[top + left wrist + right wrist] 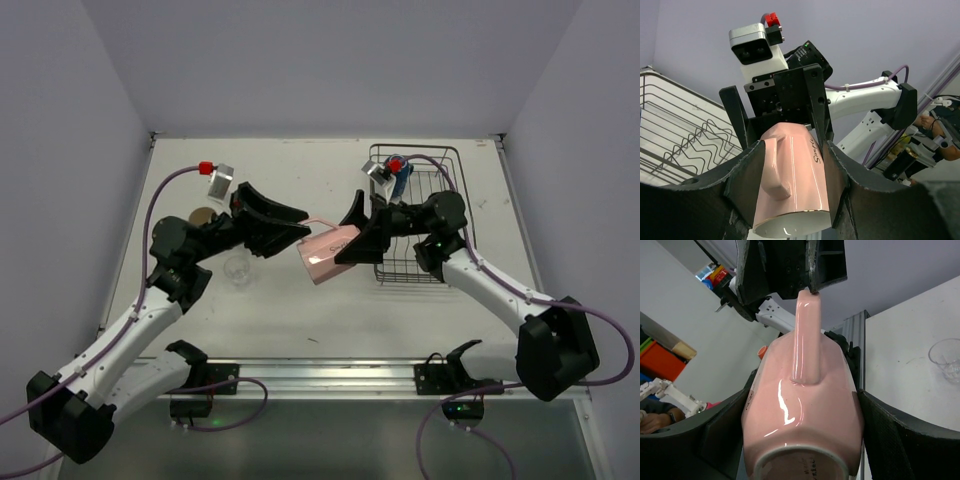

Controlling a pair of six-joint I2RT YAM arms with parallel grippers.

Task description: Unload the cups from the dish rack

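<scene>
Left end effector (300, 232): I am about to grip the pale pink cup (330, 252), my fingers (837, 172) part open around its handle.
Right end effector (348, 238): I am clamping the same cup from the opposite end, near its base.
Pale pink cup: hanging sideways above the worktop (300, 310), between both arms, just left of the dish rack (440, 160).
Blue mug (401, 180): sitting inside the rack's far part.
Small clear glass (238, 268): standing on the worktop under my left arm.
Open room: bare worktop lying toward the near edge and far edge.

Bright, even lighting; sharp views, glare streaks on the pink cup (802, 415).
</scene>
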